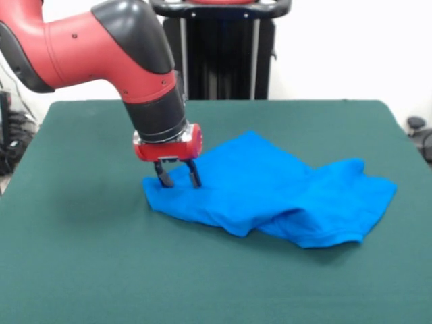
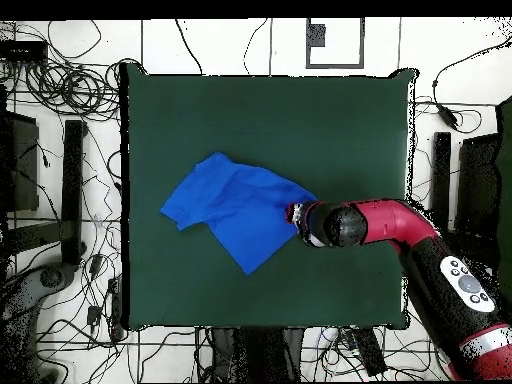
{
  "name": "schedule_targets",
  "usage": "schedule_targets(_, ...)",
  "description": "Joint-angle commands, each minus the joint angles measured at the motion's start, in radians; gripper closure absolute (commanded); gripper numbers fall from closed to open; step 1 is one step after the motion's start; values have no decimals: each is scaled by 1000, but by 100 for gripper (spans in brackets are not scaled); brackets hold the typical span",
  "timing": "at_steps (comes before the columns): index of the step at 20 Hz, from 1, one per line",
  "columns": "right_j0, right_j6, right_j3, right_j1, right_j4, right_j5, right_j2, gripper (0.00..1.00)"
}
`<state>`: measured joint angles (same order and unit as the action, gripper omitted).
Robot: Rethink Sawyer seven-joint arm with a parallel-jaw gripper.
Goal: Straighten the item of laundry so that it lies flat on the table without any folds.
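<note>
Lying near the middle of the green table [image 1: 81, 270], the blue T-shirt [image 1: 270, 192] is far from flat: a thick fold runs along its front edge and one part is doubled over another, so most of the smoothing looks still to be done. The gripper [image 1: 178, 177] stands at one corner of the shirt with its fingers apart, tips at the cloth, nothing clamped. No brand, label or readable writing shows on shirt or arm.

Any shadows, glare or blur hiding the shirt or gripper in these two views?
Front view: even light, no glare, a soft shadow on the table left of the gripper; the T-shirt folds read clearly. Overhead view: the arm covers the gripper and the shirt's nearest corner.
</note>
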<state>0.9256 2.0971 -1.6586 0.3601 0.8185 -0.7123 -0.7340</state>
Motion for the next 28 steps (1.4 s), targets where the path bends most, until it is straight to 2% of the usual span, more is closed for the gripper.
schedule_targets(1,34,-438,170,-38,83,-148,58,0)
schedule_targets(9,38,-489,203,-48,64,-185,50,0)
schedule_targets(28,41,-506,209,-46,56,-196,48,0)
